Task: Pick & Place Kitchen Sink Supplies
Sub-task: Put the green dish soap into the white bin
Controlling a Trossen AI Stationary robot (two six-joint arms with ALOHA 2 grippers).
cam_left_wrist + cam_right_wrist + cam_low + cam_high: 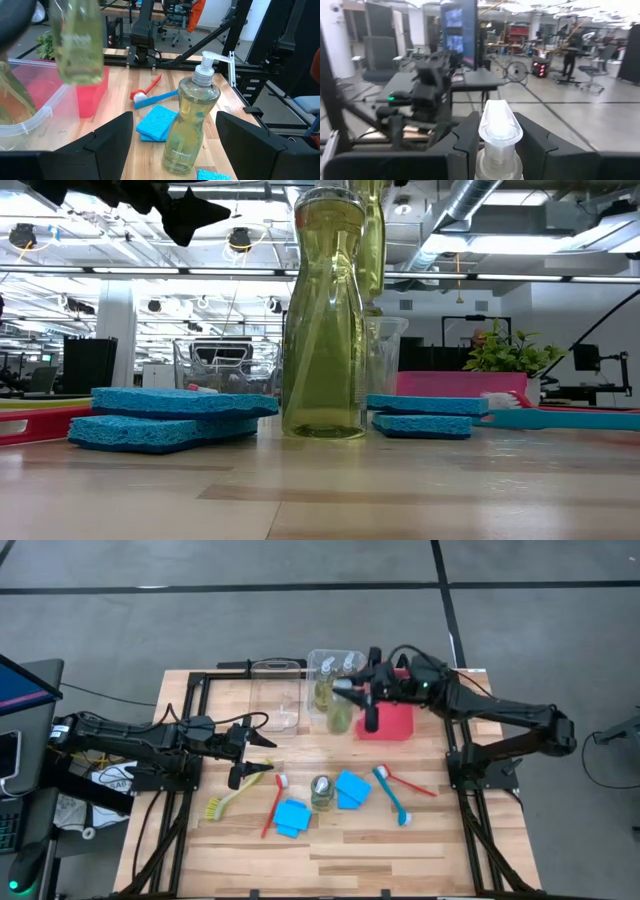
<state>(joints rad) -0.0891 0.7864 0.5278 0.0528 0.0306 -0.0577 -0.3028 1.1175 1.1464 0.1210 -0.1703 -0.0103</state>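
- High view: the right claw point(352, 692) grips a bottle point(340, 710) over the clear bin point(330, 660) at the counter's point(440, 840) far edge; the left claw point(262, 755) hangs open above the yellow-green brush point(228, 798). Another bottle point(322, 792) stands mid-counter between blue sponges point(291, 817).
- Low view: that standing bottle point(324, 320) fills the centre, sponges point(170, 415) stacked either side.
- Left wrist view: open fingers point(112, 145) frame the standing bottle point(191, 127); the red bin point(92, 92) sits beyond.
- Right wrist view: fingers point(465, 137) clamp the held bottle's pump neck point(499, 127).
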